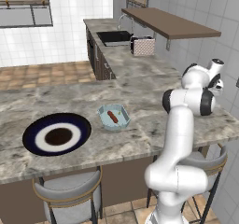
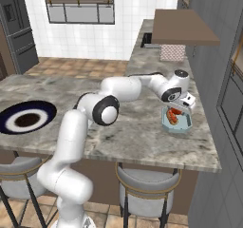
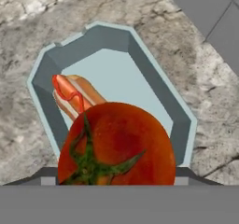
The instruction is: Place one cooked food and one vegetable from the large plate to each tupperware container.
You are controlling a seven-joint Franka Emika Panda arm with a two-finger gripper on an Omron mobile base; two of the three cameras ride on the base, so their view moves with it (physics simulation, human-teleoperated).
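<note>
Now tool point(image 2: 179, 109) gripping tomato point(image 3: 116, 143) inside right tupperware point(image 3: 179, 120) rim, hot dog point(image 3: 74, 94) alongside

- The tomato point(image 3: 116, 143) right under my camera is deep red with a dark green star of a stem.
- The hot dog point(image 3: 74, 97) beside it: tan bun, reddish sausage, a bright red squiggle on top.
- The container point(image 3: 154, 92) they sit in is pale blue-green — grey-blue on its inner walls.
- The other container point(image 1: 113, 117) is the same pale blue-green, with a reddish-brown sausage point(image 1: 112, 116) in it.
- The large plate point(image 1: 32, 132) has a dark navy rim, a white ring and a dark brown centre.
- The counter point(image 1: 140, 97) is mottled grey-beige marble — darker veins run through it.
</note>
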